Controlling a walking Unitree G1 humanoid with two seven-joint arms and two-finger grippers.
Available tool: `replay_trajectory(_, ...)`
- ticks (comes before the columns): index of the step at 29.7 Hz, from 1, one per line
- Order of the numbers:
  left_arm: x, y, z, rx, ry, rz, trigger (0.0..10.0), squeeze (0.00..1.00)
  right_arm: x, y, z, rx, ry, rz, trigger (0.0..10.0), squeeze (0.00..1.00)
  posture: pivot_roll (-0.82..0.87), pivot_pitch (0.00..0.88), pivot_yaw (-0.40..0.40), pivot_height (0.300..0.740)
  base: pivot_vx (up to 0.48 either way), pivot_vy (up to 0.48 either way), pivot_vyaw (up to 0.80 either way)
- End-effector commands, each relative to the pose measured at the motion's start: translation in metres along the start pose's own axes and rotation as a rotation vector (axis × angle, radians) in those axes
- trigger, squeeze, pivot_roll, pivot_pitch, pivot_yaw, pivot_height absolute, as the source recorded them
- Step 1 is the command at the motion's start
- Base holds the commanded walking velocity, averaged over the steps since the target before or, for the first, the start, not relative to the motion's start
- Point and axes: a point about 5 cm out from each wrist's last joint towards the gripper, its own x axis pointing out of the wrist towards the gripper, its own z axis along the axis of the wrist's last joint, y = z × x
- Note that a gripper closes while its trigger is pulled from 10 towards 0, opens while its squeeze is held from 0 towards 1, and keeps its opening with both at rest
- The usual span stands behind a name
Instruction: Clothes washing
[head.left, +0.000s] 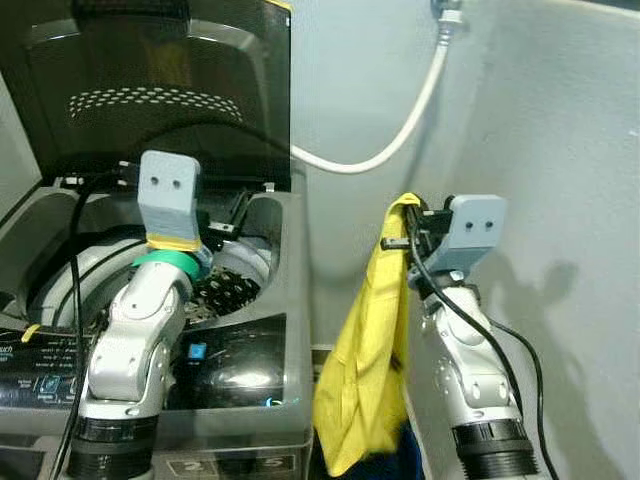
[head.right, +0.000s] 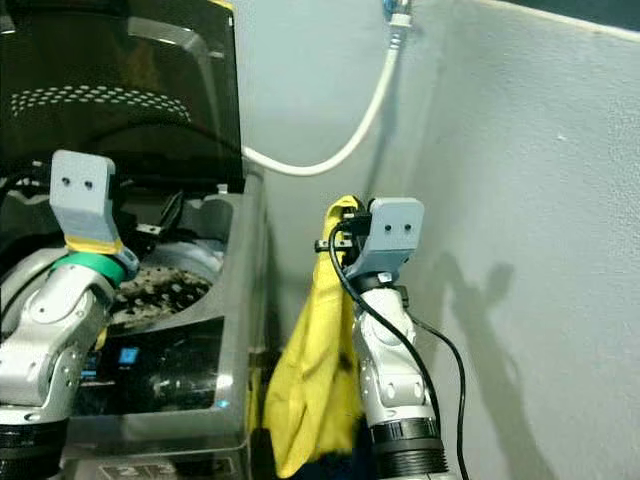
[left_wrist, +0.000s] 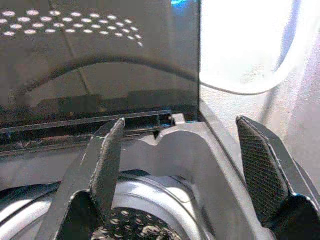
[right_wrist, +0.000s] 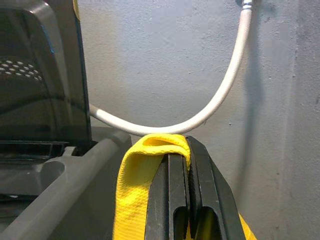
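Yellow cloth (head.left: 365, 360) hangs pinched in the right gripper (right_wrist: 181, 165); loading step, next swing it over the washer (head.left: 290, 300); left gripper (left_wrist: 190, 165) spread wide.

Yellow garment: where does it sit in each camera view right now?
Left eye: yellow garment hangs right of centre, beside the washing machine.
Right eye: it hangs at centre.
Left wrist: not in it.
Right wrist: draped over the right gripper, low centre.
Shared landmark: white hose on the wall.
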Motion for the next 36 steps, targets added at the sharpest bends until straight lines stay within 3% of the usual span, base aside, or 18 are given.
replay_trajectory(1,-0.0017,0.0001,0.0002,-0.015,-0.007,0.001,10.0,0.0,0.0003,0.0028,0.0035,0.006,-0.022,0.007,10.0,0.0,0.04,0.046,0.048,0.74,0.0,0.0,0.0)
replay_trajectory(7,-0.0016,0.0021,-0.0005,-0.026,-0.002,0.012,10.0,0.0,0.0001,0.0028,0.0034,0.005,-0.022,0.005,10.0,0.0,0.04,0.045,0.049,0.74,0.0,0.0,0.0)
replay_trajectory(22,0.0001,0.0049,0.0006,-0.026,-0.003,0.032,10.0,0.0,0.0012,0.0027,0.0031,0.005,-0.024,0.006,10.0,0.0,0.03,0.042,0.047,0.74,0.0,0.48,0.0)
replay_trajectory(36,-0.0004,0.003,-0.0022,-0.014,0.006,0.017,10.0,0.0,0.0018,0.0038,0.0038,0.004,-0.028,0.014,10.0,0.0,0.03,0.032,0.045,0.74,0.0,0.0,0.0)
